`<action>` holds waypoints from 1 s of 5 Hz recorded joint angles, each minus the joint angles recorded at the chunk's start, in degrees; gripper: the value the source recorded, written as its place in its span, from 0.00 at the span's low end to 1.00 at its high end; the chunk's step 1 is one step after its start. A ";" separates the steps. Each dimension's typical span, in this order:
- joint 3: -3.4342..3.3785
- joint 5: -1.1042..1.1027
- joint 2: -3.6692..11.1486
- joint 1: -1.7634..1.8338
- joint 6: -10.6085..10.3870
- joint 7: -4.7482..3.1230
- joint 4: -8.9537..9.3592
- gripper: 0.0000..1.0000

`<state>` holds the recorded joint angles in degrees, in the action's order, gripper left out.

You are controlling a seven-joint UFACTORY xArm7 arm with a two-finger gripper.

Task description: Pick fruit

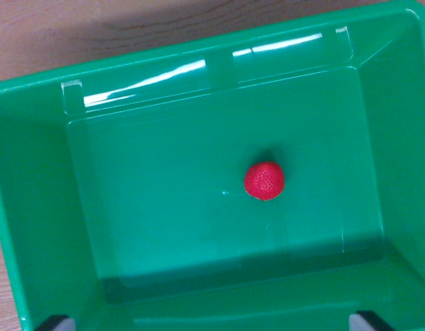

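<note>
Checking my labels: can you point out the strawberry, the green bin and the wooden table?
strawberry (264, 181), wrist view, middle of the fruit
green bin (164, 207), wrist view, bare floor
wooden table (95, 27), wrist view, bare surface

The bin (33, 207) looks like moulded green plastic, smooth and glossy, with bright streaks of reflected light along its far wall and a duller sheen across its flat floor. The strawberry (264, 181) has a red, slightly shiny skin, finely pitted with tiny seeds. The worktop (95, 31) outside the bin shows brown wood grain with a matt, even finish and no glare.
</note>
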<state>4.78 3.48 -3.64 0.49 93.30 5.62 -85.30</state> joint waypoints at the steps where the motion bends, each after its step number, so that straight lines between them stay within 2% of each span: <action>1: 0.00 0.00 0.00 0.00 0.00 0.00 0.00 0.00; 5: 0.04 0.02 0.48 -0.04 -1.32 -0.25 0.80 0.00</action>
<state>4.81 3.50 -3.17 0.45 91.97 5.37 -84.50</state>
